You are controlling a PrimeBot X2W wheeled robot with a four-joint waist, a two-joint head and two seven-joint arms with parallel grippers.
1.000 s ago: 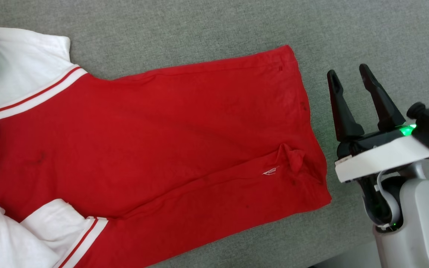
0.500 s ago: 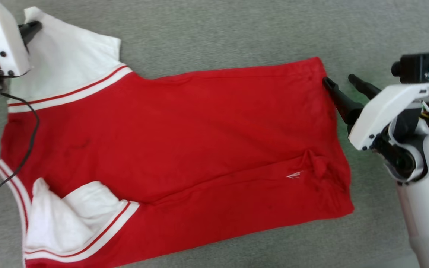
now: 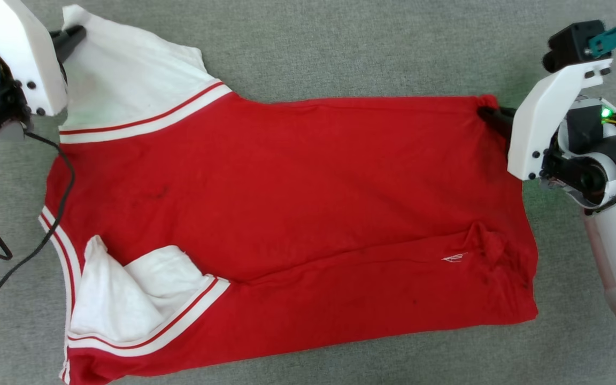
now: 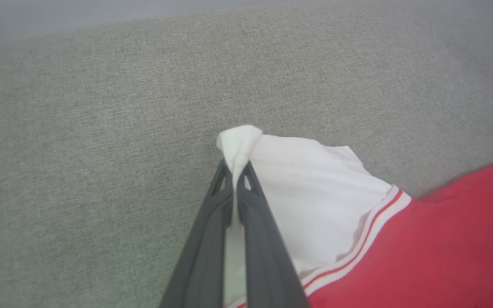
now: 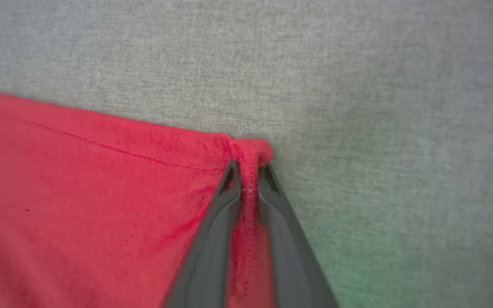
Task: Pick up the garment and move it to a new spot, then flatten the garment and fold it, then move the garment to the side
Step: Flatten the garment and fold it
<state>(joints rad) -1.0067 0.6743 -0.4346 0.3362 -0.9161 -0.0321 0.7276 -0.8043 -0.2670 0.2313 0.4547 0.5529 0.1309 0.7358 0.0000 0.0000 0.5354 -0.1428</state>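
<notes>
The garment (image 3: pixel 297 214) lies spread on the grey surface, a red shirt with white sleeves and red-white striped trim, plain side up. My left gripper (image 3: pixel 75 36) is shut on the tip of the far white sleeve (image 4: pixel 298 192) at upper left; the left wrist view shows white cloth pinched between the fingers (image 4: pixel 234 171). My right gripper (image 3: pixel 487 115) is shut on the far hem corner (image 5: pixel 250 154) at upper right, red cloth bunched between its fingers (image 5: pixel 248 175). The near sleeve (image 3: pixel 137 299) lies crumpled at lower left.
A grey woven surface (image 3: pixel 351 48) runs under and around the shirt. A black cable (image 3: pixel 24 235) loops from my left arm over the shirt's left edge. A small raised wrinkle (image 3: pixel 484 248) sits near the hem beside a white mark.
The head camera has shifted. My right gripper swung from beside the shirt to its far hem corner and closed on it. My left gripper has kept its hold on the sleeve.
</notes>
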